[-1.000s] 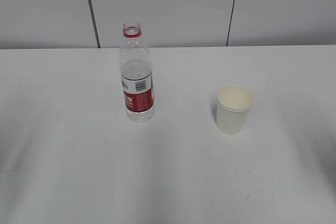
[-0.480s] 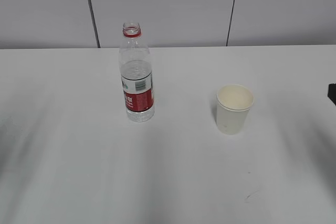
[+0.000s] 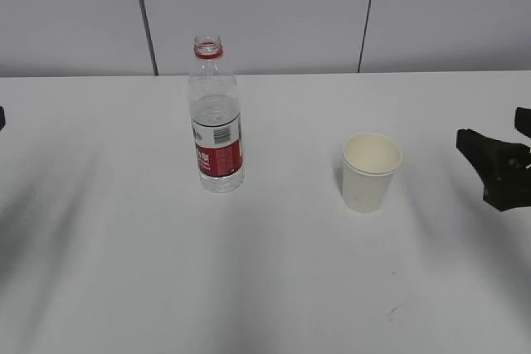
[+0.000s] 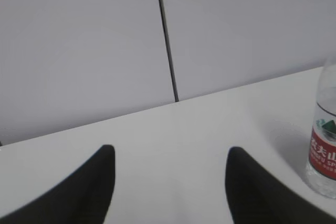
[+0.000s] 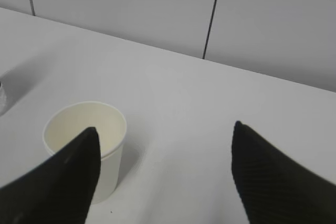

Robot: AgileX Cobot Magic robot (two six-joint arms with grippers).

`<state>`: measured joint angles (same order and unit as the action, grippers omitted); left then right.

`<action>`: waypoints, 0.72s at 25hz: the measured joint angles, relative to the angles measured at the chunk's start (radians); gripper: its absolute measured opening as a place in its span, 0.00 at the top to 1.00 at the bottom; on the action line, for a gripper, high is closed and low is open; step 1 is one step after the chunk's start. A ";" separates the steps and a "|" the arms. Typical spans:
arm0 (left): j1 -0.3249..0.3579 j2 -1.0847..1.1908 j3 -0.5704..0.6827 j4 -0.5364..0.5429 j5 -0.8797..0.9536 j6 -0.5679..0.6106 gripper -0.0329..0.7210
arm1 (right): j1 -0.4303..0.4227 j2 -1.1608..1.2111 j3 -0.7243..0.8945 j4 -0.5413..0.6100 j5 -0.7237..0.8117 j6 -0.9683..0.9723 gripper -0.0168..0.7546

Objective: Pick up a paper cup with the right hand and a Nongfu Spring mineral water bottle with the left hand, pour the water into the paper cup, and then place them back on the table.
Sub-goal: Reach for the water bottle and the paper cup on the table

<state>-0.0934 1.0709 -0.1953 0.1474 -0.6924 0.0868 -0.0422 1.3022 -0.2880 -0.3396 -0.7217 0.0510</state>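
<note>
Bottle: the bottle (image 3: pixel 216 118) stands upright on the counter (image 3: pixel 249 271), left of centre and toward the far side. Its mouth has no cap on it, with a red ring round the neck and a red-and-white label low on the body. In the left wrist view it shows at the right edge (image 4: pixel 324 140).

Water: the water (image 3: pixel 216 113) is clear and fills the bottle to about the shoulder.

Cup: the cup (image 3: pixel 370 172) sits upright on the counter, right of the bottle and well apart from it, a little nearer to us. It looks empty inside. The right wrist view shows it low on the left (image 5: pixel 86 145).

Right gripper: the right gripper (image 5: pixel 163 174) hangs in from the right edge of the exterior view (image 3: pixel 498 167), over the counter and apart from the cup. Its fingers are spread wide and hold nothing. In the wrist view the left finger (image 5: pixel 58 182) overlaps the cup's near side; whether it touches I cannot tell.

Left gripper: the left gripper (image 4: pixel 168 182) has its two dark fingers spread wide with bare counter between them, and the bottle stands off to their right. From the exterior view only a dark sliver shows at the left edge (image 3: pixel 2 118).

Wall: a grey panelled wall (image 3: pixel 265 14) with dark seams runs behind the counter.
</note>
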 joint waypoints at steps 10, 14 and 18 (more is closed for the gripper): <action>0.000 0.272 -0.002 0.045 -0.254 -0.013 0.40 | 0.000 0.281 -0.004 -0.017 -0.232 -0.042 0.23; 0.000 0.400 -0.004 0.063 -0.364 -0.014 0.40 | 0.000 0.399 -0.011 -0.017 -0.386 -0.059 0.23; 0.000 0.529 -0.010 0.065 -0.432 -0.014 0.41 | 0.000 0.487 -0.012 -0.019 -0.412 -0.060 0.23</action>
<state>-0.0934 1.5999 -0.2054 0.2122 -1.1247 0.0725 -0.0422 1.7894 -0.3002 -0.3590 -1.1332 -0.0094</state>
